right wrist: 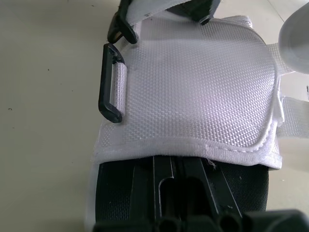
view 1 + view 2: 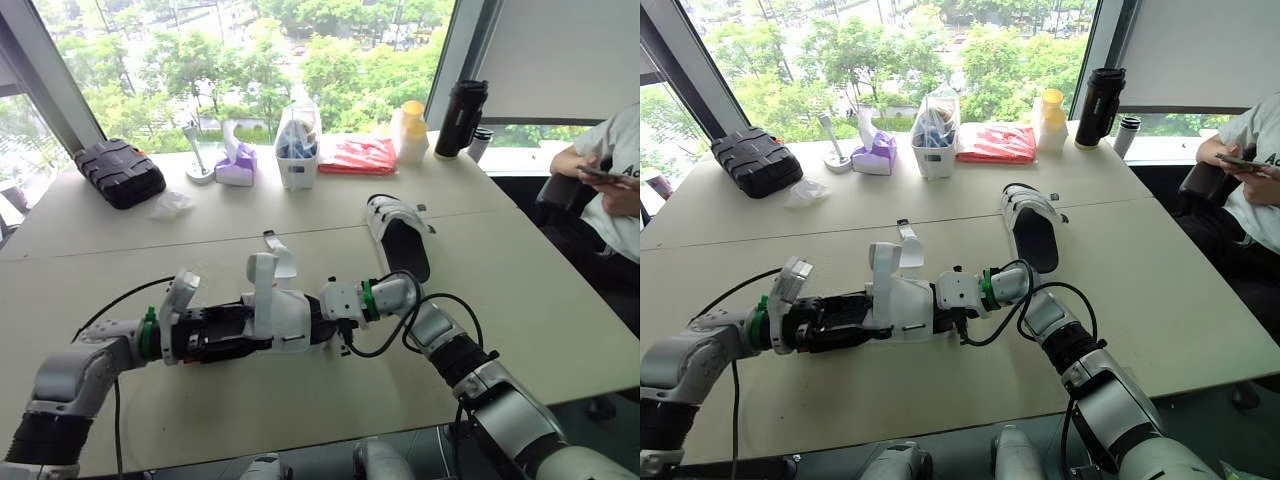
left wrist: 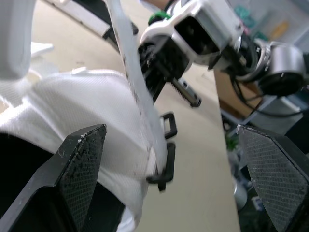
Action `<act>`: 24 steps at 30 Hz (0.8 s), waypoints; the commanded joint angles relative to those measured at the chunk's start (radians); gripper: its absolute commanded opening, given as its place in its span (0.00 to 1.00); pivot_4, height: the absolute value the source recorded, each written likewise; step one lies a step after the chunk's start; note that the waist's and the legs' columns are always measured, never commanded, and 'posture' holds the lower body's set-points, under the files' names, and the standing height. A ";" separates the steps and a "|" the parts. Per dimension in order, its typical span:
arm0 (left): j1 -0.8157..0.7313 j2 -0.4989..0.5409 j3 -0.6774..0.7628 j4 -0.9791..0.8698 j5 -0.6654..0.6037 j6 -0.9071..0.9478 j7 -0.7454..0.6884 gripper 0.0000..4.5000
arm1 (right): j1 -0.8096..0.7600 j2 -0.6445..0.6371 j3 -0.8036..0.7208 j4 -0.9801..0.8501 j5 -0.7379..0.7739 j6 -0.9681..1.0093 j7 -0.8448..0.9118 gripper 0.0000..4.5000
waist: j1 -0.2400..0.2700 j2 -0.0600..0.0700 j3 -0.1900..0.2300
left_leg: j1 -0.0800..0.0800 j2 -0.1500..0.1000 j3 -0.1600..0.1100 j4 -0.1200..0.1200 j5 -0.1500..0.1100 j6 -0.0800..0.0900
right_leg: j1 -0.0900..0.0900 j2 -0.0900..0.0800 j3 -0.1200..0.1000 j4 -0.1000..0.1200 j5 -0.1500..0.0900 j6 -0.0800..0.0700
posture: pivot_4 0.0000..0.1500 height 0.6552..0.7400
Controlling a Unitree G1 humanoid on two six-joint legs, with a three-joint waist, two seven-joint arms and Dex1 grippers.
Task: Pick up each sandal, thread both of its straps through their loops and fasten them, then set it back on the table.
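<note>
We find one sandal (image 2: 280,312) over the near middle of the counter (image 2: 530,300), between the two arms. It has a white mesh upper and a black footbed, with black loops (image 1: 112,83) along one edge. Its straps (image 2: 265,278) stand up loose and unfastened. The left pincer (image 3: 171,133) gapes wide, one finger (image 3: 79,164) against the mesh, closed on nothing. The right pincer (image 2: 338,322) meets the sandal's other end; we cannot tell whether it grips. The second sandal (image 2: 398,232) lies farther back to the right, well apart.
</note>
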State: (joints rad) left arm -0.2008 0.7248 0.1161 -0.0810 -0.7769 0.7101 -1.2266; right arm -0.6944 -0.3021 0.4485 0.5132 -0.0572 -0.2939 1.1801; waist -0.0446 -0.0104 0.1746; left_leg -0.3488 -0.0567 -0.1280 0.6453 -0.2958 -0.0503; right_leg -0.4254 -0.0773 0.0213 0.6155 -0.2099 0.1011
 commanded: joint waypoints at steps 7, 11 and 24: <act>-0.100 -0.043 0.024 0.009 -0.044 0.063 0.065 1.00 | 0.020 -0.007 0.039 0.043 -0.060 0.009 -0.004 0.00 | -0.001 0.000 0.000 | 0.000 0.000 0.000 0.000 0.000 0.000 | 0.000 0.000 0.000 0.000 0.000 0.000 | 1.00 1.00; -0.115 -0.056 0.002 0.009 -0.043 0.084 0.059 0.82 | 0.019 -0.007 0.039 0.045 -0.060 0.008 -0.006 0.00 | -0.001 0.000 0.000 | 0.000 0.000 0.000 0.000 0.000 0.000 | 0.000 0.000 0.000 0.000 0.000 0.000 | 1.00 1.00; -0.100 -0.041 -0.030 -0.017 -0.045 0.136 0.044 0.00 | 0.015 -0.007 0.037 0.050 -0.061 0.008 -0.010 0.00 | -0.001 0.000 0.000 | 0.000 0.000 0.000 0.000 0.000 0.000 | 0.000 0.000 0.000 0.000 0.000 0.000 | 1.00 1.00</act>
State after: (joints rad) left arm -0.3055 0.6674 0.0843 -0.0636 -0.8102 0.8427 -1.1713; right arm -0.6944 -0.3024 0.4504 0.5156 -0.0626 -0.3102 1.1717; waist -0.0456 -0.0104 0.1747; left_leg -0.3489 -0.0570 -0.1278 0.6452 -0.2958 -0.0504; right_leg -0.4255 -0.0771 0.0214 0.6153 -0.2097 0.1013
